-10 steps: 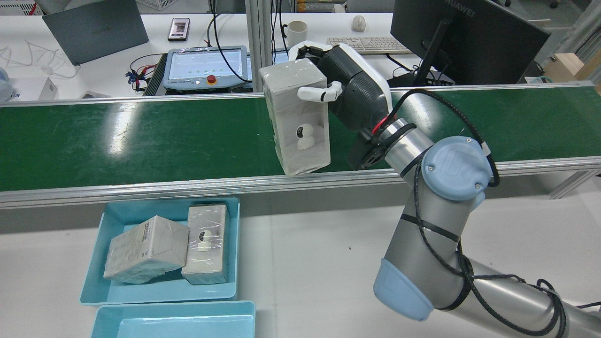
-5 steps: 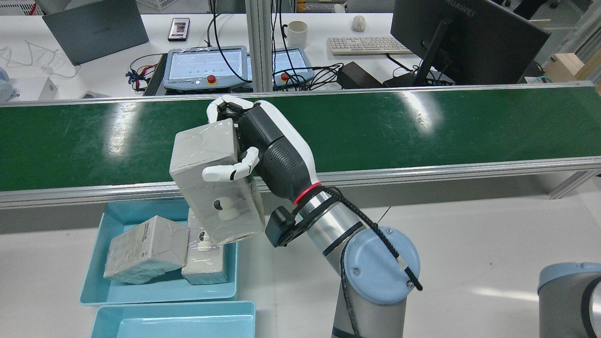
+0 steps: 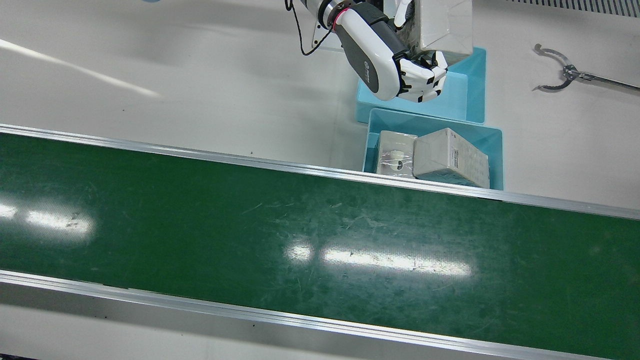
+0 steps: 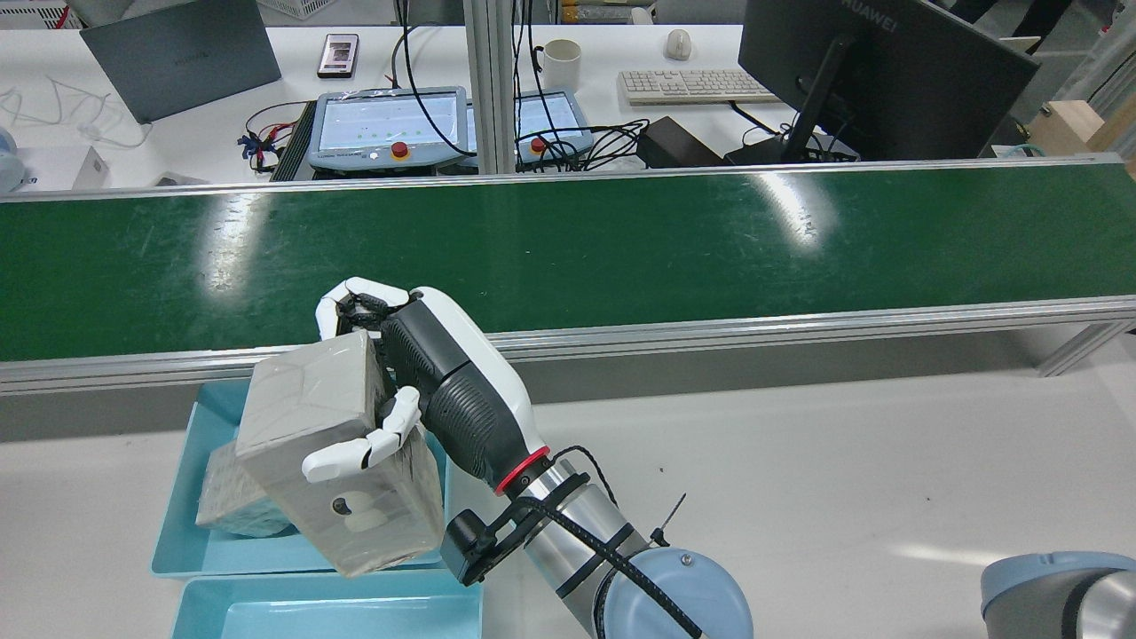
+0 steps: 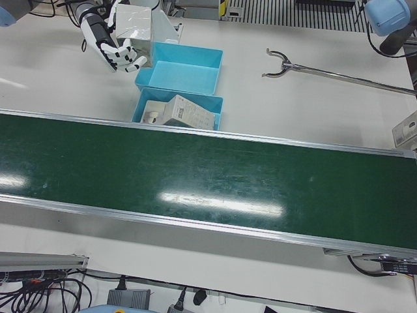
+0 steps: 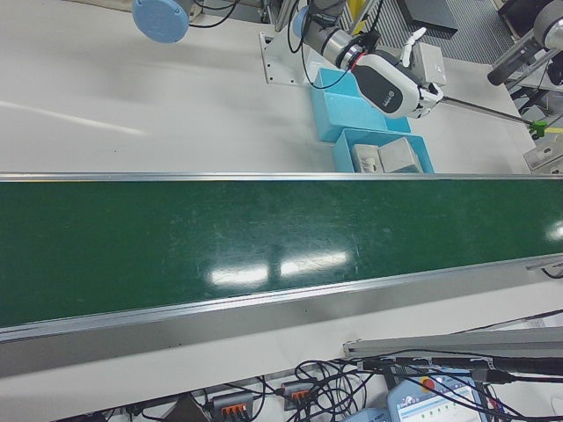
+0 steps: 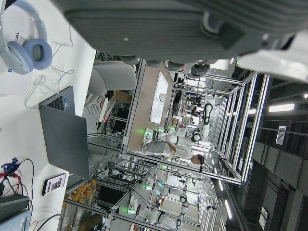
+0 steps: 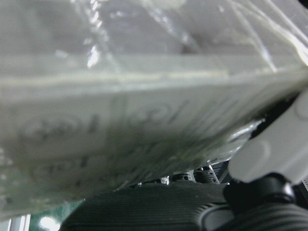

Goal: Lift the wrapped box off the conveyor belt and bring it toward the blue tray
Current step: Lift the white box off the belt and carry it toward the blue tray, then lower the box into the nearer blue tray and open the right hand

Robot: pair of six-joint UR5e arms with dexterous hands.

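"HUAWEI" on black monitor (image 4: 887, 80) back

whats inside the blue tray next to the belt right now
Two wrapped boxes lie in the blue tray: a flat one showing a small white camera and a tilted one with a label. In the rear view, the box held by the right hand covers most of them.

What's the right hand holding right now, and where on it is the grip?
The right hand holds the wrapped box by its upper part: fingers curl over the top far edge and another finger crosses the printed face, above the blue tray.
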